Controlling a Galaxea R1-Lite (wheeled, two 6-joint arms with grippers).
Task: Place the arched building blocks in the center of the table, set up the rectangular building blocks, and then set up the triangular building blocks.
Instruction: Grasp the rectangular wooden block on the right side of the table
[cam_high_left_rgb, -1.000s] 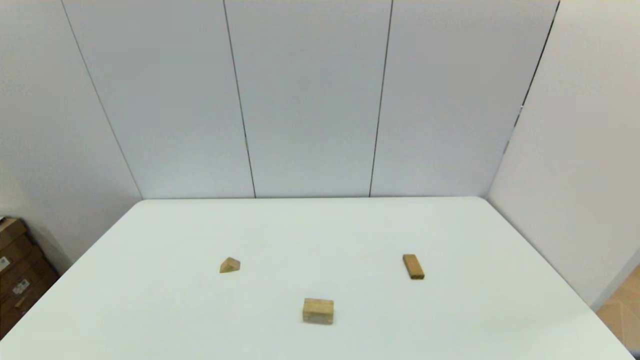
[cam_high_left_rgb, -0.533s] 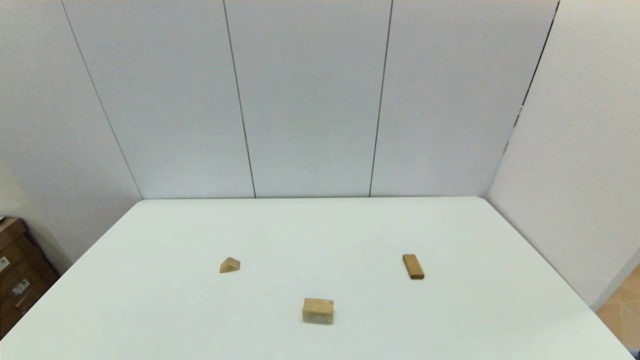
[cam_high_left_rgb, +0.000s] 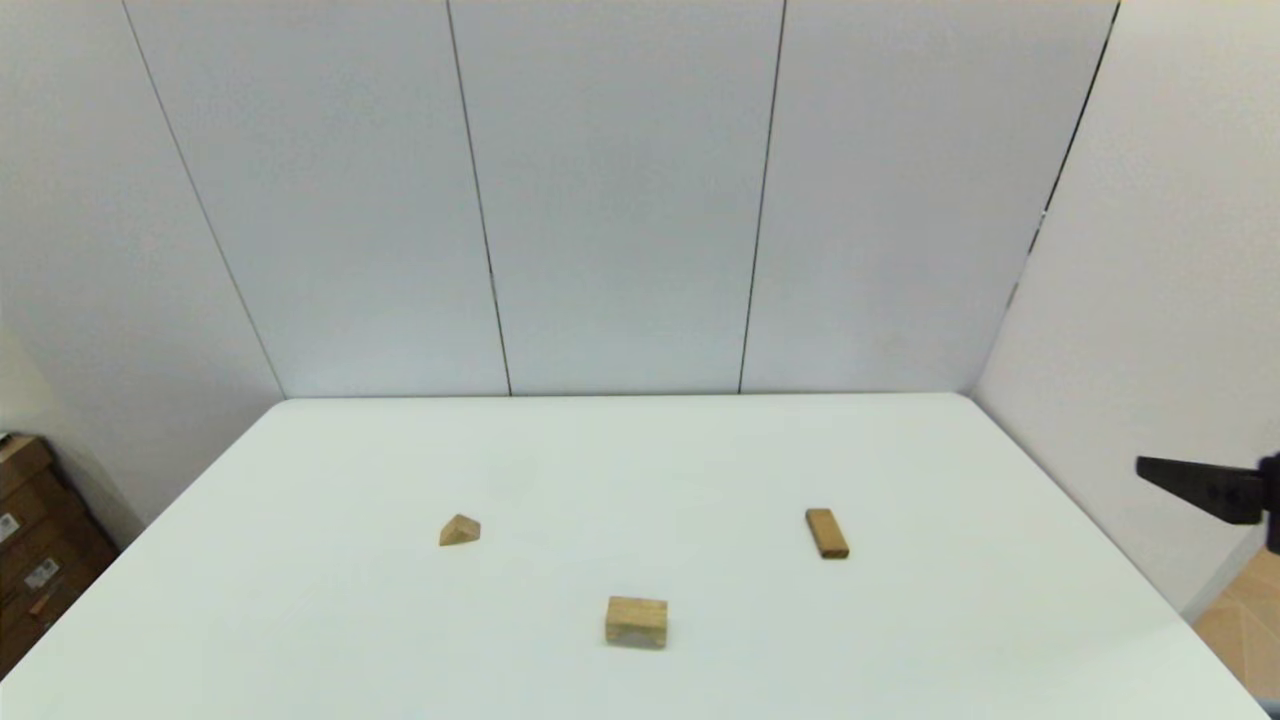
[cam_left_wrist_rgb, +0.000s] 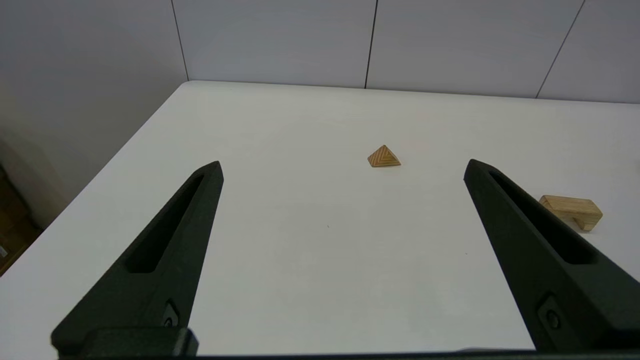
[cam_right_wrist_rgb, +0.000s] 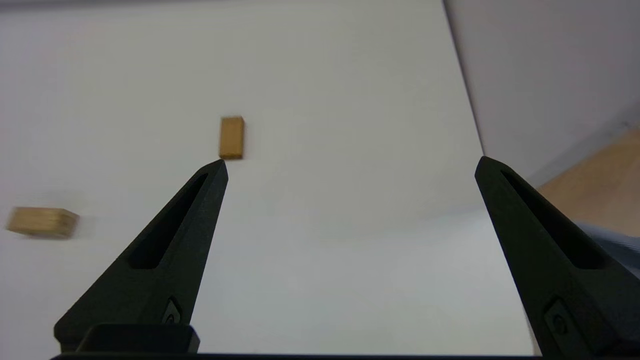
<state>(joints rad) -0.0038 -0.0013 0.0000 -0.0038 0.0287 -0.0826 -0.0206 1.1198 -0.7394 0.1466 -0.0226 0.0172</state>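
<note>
White table (cam_high_left_rgb: 900, 640) fills the head view: arched block (cam_high_left_rgb: 636, 621) nearest, rectangular plank (cam_high_left_rgb: 827, 533) right, triangular prism (cam_high_left_rgb: 459, 530) left, all well apart. Only a tip of the right gripper (cam_high_left_rgb: 1205, 488) shows at the edge. Left wrist view: left gripper (cam_left_wrist_rgb: 342, 167) spread wide, idle. Right wrist view: fingers wide, empty; outside the left finger lies the arch, whose notch is hidden

In the head view only 1 black tip of the right gripper (cam_high_left_rgb: 1215, 490) shows, the rest cut off by the picture's right edge. The arched block (cam_right_wrist_rgb: 42, 222) is smeared by blur in the right wrist view, its notch unreadable. The left gripper (cam_left_wrist_rgb: 342, 167) is outside the head view.
</note>
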